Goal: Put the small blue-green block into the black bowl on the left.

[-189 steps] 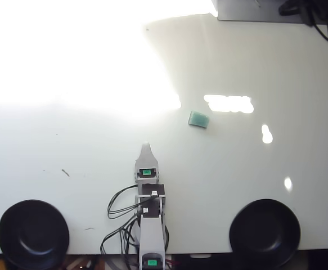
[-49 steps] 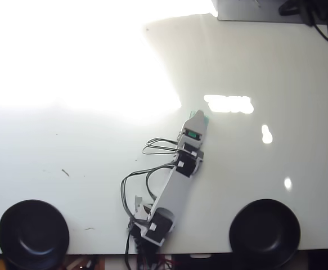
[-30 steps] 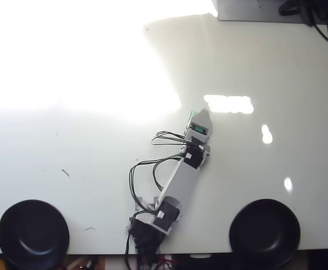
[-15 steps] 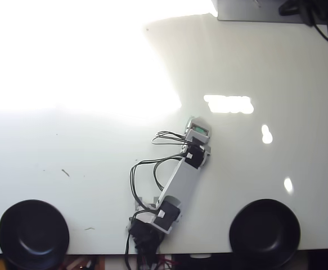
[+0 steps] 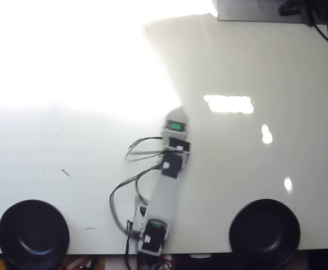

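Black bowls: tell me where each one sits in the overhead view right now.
Overhead view: one black bowl sits at the bottom-left corner, the other bowl at the bottom right, both at the table's near edge with the arm's base between them.

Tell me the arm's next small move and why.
Probably keep swinging toward the black bowl at lower left in the overhead view. The gripper sits mid-table, far from it, and the small blue-green block isn't visible on the table, so it may be in the gripper.

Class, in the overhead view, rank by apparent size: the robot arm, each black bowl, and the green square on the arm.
1. Robot arm.
2. Left black bowl and right black bowl: alike, not ranked.
3. Green square.
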Tool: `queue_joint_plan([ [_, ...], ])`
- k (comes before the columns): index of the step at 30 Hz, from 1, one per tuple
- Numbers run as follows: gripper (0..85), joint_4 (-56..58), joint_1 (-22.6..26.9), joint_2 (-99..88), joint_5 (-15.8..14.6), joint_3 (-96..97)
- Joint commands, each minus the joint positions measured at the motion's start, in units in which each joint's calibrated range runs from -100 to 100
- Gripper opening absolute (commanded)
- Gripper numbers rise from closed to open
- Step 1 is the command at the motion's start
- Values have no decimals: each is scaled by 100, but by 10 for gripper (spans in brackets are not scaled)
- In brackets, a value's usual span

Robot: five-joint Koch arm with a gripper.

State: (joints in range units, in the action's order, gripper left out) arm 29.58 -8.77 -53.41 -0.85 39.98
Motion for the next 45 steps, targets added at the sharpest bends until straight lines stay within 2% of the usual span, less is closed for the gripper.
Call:
queue_joint_plan([
  [1,32,22,269,-631,-103,4],
  [11,32,160,1817,-2645,-664,808],
  [17,32,241,2422,-3084,-674,706],
  [25,32,143,3170,-3620,-479,660],
  [28,32,78,3551,-3738,-234,669],
  [39,32,-1089,4786,-3416,1260,743],
  [45,32,-2548,5343,-2967,2335,1251],
])
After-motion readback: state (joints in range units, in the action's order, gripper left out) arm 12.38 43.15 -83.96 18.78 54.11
